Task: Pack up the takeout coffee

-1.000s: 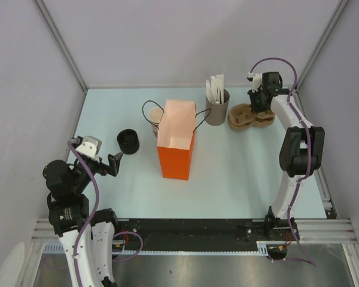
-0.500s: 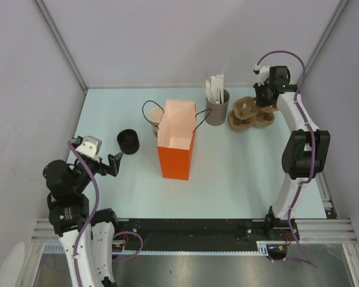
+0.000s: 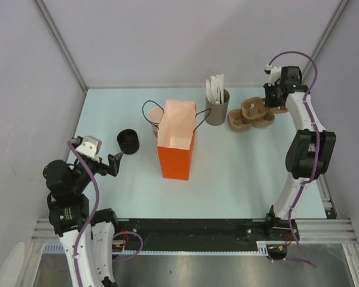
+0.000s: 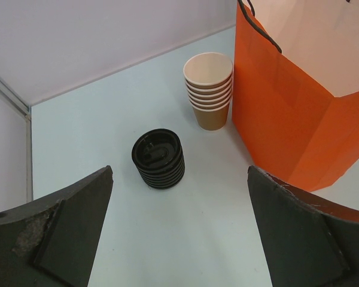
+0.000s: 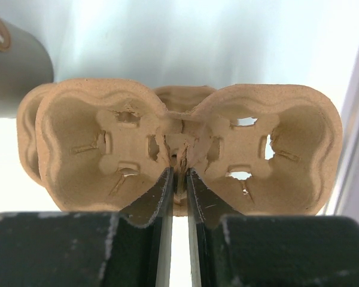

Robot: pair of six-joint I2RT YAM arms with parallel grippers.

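Note:
No lidded takeout coffee cup shows in any view. The open orange paper bag [image 3: 175, 156] stands mid-table and also shows in the left wrist view [image 4: 299, 119]. My right gripper [image 3: 277, 99] is at the far right, shut on the centre rib of a brown pulp cup carrier [image 5: 96, 143], fingertips pinched together [image 5: 179, 174]. The held carrier [image 3: 257, 108] sits partly over other carriers [image 3: 239, 121]. My left gripper [image 3: 115, 161] is open and empty [image 4: 179, 206], high on the left, just short of the stack of black lids [image 4: 158, 158].
The stack of lidless tan cups [image 3: 155, 118] stands left of the bag, also seen from the left wrist [image 4: 209, 92]. The black lid stack [image 3: 129, 141] is left of that. A grey holder of white sticks [image 3: 217, 109] stands behind the bag's right side.
My right gripper has moved right and back with the pulp carrier in it, drawing the carrier off the pile. The left arm has not moved.

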